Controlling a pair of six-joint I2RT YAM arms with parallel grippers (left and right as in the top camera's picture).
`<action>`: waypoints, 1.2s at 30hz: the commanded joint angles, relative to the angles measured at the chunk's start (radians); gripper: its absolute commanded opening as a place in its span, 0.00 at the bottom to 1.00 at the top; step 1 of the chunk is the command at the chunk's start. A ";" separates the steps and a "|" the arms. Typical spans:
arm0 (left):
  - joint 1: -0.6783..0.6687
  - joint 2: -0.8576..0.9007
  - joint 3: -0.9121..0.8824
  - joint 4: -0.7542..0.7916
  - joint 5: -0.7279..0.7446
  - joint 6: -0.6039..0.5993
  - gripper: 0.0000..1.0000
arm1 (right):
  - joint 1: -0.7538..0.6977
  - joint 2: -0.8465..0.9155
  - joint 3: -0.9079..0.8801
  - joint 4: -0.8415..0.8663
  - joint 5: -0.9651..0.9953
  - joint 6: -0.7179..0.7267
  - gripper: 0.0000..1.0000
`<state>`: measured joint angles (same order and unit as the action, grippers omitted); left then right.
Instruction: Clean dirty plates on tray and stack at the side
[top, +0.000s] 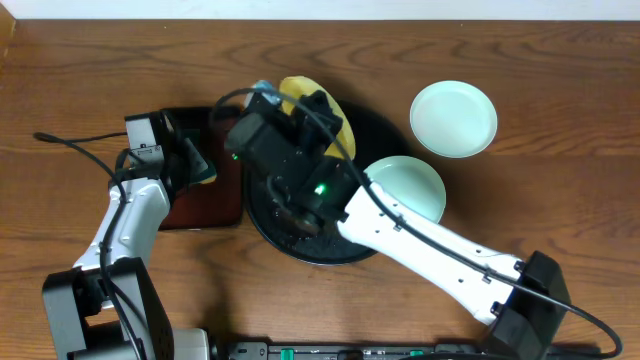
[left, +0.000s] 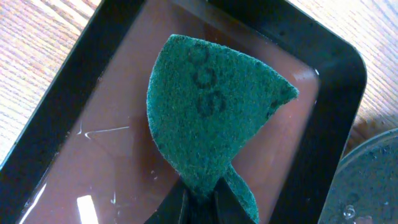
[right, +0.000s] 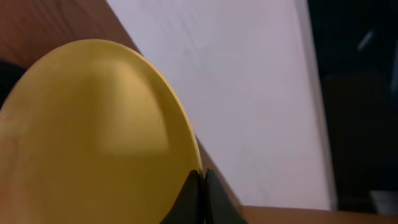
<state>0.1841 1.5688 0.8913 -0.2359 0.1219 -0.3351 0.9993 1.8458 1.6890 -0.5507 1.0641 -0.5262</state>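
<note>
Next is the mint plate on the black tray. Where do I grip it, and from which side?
Probably pinch the mint plate's raised rim on its right edge, coming from the right: it is shallow and lies face up, and the right arm covers its lower-left side.

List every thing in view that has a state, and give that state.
Yellow plate: lifted, tilted.
Pad: pinched, over wet small tray.
Left end effector: shut on pad.
Right end effector: shut on yellow plate.
Near mint plate: flat, at black tray's edge.
Far mint plate: flat on table.
</note>
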 joint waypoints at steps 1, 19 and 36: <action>0.003 -0.001 -0.003 -0.004 0.002 0.020 0.07 | 0.010 -0.024 0.016 0.014 0.087 -0.066 0.01; 0.003 -0.001 -0.003 -0.021 0.002 0.020 0.08 | -0.336 -0.024 0.016 -0.153 -0.524 0.624 0.01; 0.003 -0.001 -0.003 -0.024 0.002 0.020 0.07 | -1.015 -0.002 -0.003 -0.265 -1.093 0.753 0.01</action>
<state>0.1844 1.5688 0.8913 -0.2611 0.1253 -0.3351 0.0147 1.8458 1.6894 -0.8131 0.0444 0.2096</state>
